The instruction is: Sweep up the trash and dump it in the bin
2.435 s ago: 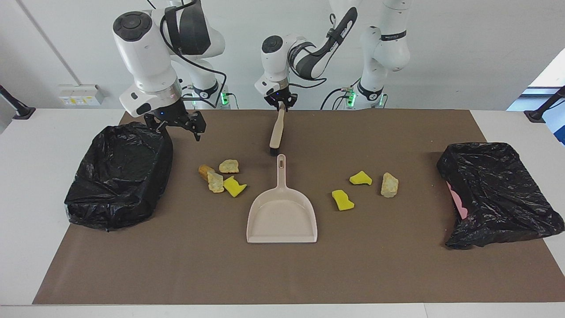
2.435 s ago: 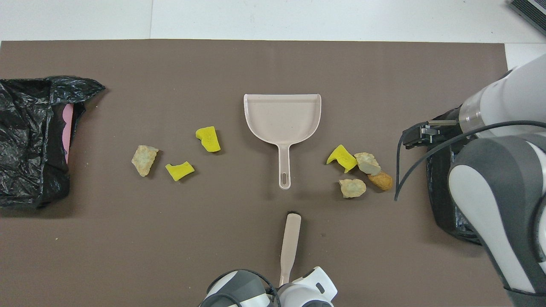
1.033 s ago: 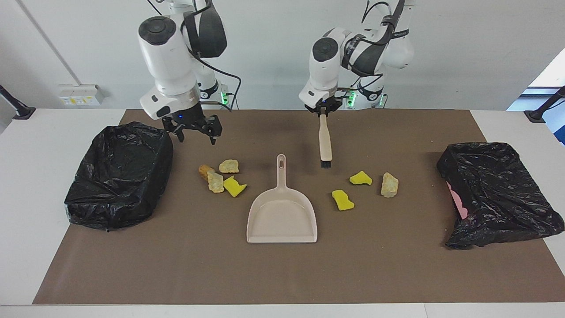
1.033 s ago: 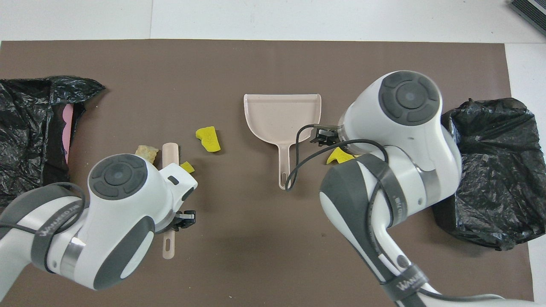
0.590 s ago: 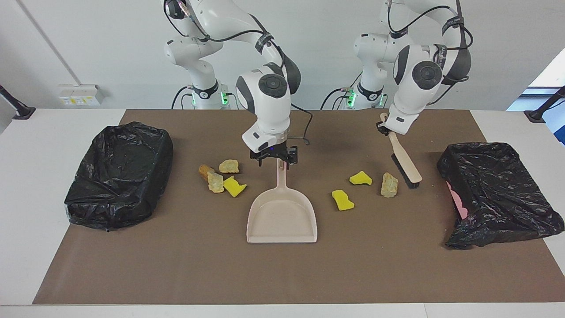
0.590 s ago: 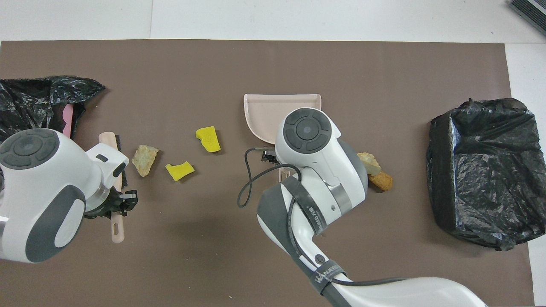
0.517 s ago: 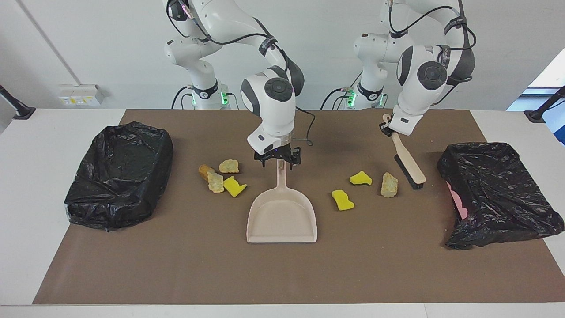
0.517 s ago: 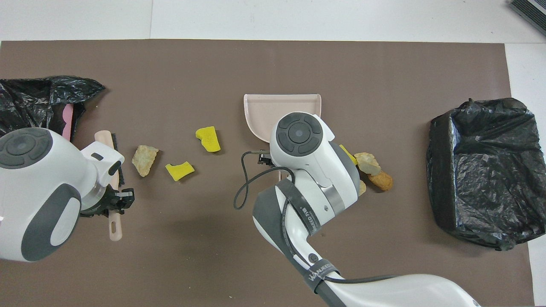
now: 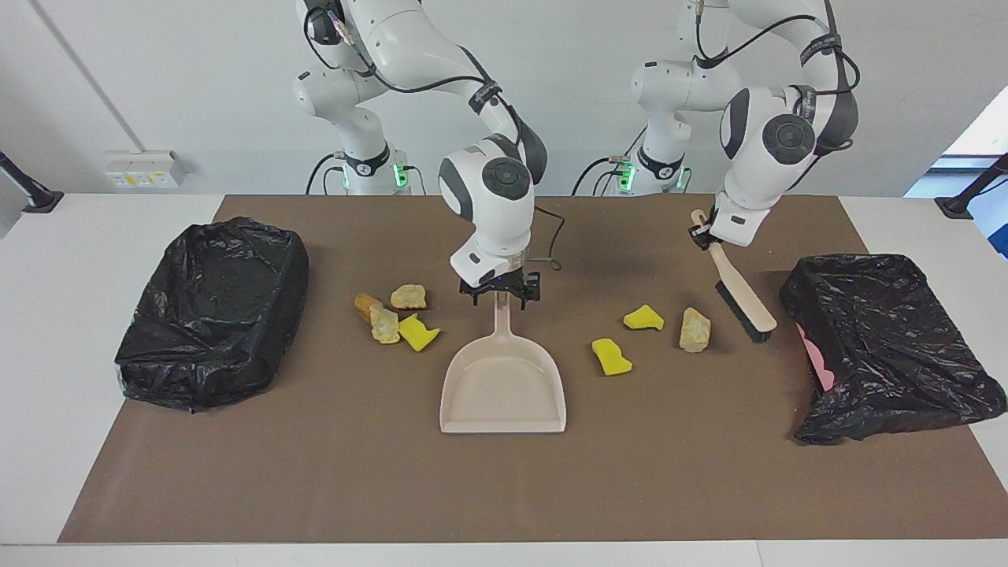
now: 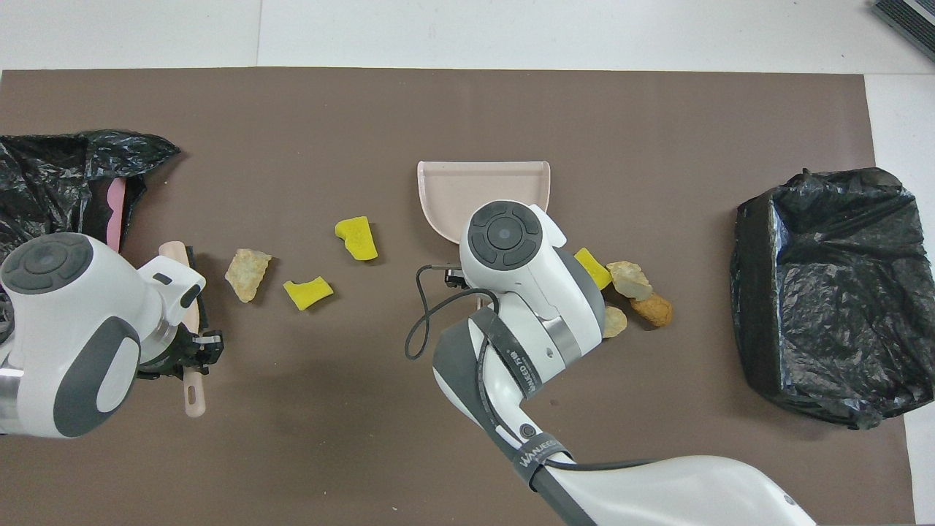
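The beige dustpan point(image 9: 504, 386) lies flat mid-mat, handle toward the robots. My right gripper point(image 9: 501, 294) is low over the handle's end, open, a finger on each side. My left gripper point(image 9: 711, 236) is shut on the beige brush point(image 9: 740, 299), which slants down with its black bristles low between a tan chunk point(image 9: 694, 329) and the bin point(image 9: 890, 342) at the left arm's end. Two yellow scraps point(image 9: 611, 356) point(image 9: 643, 317) lie beside that chunk. A second trash cluster point(image 9: 390, 315) of tan and orange chunks and a yellow scrap lies toward the right arm's end.
A second black-bagged bin point(image 9: 213, 311) stands at the right arm's end of the brown mat point(image 9: 504, 488). In the overhead view the right arm covers the dustpan's point(image 10: 482, 183) handle, and the brush point(image 10: 191, 321) shows beside the tan chunk point(image 10: 247, 264).
My left gripper carried the brush from mid-table toward the left arm's end, beside the tan chunk. My right gripper moved from its bin to the dustpan handle and came lower.
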You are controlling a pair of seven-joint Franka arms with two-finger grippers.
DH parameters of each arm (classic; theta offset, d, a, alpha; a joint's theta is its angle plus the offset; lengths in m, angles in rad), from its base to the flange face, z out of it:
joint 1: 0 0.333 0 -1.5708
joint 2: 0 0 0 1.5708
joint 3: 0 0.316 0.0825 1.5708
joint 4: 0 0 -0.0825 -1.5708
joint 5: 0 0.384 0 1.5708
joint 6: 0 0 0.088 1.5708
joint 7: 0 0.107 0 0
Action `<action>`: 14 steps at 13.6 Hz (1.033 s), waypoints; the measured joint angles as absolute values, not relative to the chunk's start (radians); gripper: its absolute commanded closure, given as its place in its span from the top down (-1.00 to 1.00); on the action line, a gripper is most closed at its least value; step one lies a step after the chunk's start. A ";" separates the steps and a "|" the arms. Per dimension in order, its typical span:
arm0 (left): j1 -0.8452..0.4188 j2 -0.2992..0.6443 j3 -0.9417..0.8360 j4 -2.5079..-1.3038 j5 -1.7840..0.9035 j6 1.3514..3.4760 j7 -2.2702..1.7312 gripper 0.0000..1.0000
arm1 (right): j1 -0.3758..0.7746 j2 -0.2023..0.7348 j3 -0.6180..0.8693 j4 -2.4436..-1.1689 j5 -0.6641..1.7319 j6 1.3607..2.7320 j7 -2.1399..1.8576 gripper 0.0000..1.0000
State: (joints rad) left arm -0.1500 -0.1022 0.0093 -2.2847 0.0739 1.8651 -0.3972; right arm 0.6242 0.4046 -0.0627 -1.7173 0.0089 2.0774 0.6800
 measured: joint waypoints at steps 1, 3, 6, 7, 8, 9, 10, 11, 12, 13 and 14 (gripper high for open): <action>-0.151 -0.104 0.004 -2.290 0.074 1.870 -0.381 -1.00 | 0.624 0.404 -0.063 -1.717 0.009 2.077 0.680 -1.00; -0.164 -0.104 -0.008 -2.295 0.074 1.872 -0.344 -1.00 | 0.624 0.400 -0.063 -1.712 0.009 2.078 0.676 -1.00; -0.202 -0.104 -0.015 -2.297 0.051 1.872 -0.277 -1.00 | 0.602 0.389 -0.065 -1.703 0.032 2.077 0.499 -1.00; -0.213 -0.104 -0.017 -2.297 0.022 1.875 -0.254 -1.00 | 0.581 0.370 -0.066 -1.701 0.040 2.058 0.391 -1.00; -0.222 -0.104 -0.017 -2.298 0.001 1.884 -0.237 -1.00 | 0.552 0.340 -0.067 -1.699 0.043 2.009 0.261 -1.00; -0.232 -0.104 -0.017 -2.298 -0.012 1.898 -0.228 -1.00 | 0.524 0.305 -0.067 -1.699 0.046 1.948 0.125 -1.00; -0.245 -0.104 -0.017 -2.298 -0.033 1.916 -0.224 -1.00 | 0.503 0.264 -0.068 -1.704 0.047 1.889 -0.002 -1.00; -0.256 -0.104 -0.017 -2.299 -0.063 1.937 -0.221 -1.00 | 0.492 0.225 -0.068 -1.719 0.047 1.854 -0.105 -1.00; -0.263 -0.102 -0.019 -2.301 -0.087 1.954 -0.217 -1.00 | 0.489 0.188 -0.068 -1.753 0.047 1.845 -0.208 -1.00; -0.268 -0.100 -0.018 -2.303 -0.098 1.963 -0.217 -1.00 | 0.488 0.160 -0.068 -1.797 0.046 1.856 -0.336 -1.00; -0.272 -0.099 -0.018 -2.304 -0.102 1.965 -0.217 -1.00 | 0.480 0.145 -0.067 -1.839 0.045 1.887 -0.483 -1.00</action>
State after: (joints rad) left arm -0.2718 -0.0994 -0.0185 -2.3043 -0.1017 1.9650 -0.2168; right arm 0.4798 0.1446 -0.0672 -1.8393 0.0451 1.8873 -0.4826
